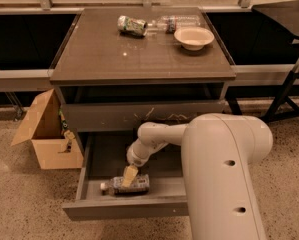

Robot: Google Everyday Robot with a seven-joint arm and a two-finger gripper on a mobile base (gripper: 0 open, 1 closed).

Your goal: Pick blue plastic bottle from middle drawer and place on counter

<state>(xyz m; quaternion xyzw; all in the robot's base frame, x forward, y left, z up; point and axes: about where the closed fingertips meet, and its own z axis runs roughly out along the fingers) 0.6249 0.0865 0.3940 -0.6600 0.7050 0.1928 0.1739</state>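
The blue plastic bottle point(126, 185) lies on its side in the open middle drawer point(124, 209), near the drawer's front, with its white cap pointing left. My gripper point(129, 176) reaches down into the drawer and its tip sits right on top of the bottle's body. The white arm point(224, 169) comes in from the right and hides the drawer's right half. The counter point(114, 54) is the glossy dark top of the cabinet above.
On the counter's far side lie a green-labelled can point(131, 25), a longer clear bottle point(176, 22) and a white bowl point(194, 37). A shut drawer front with white scratches point(114, 118) hangs above the open drawer. An open cardboard box point(46, 134) stands on the floor to the left.
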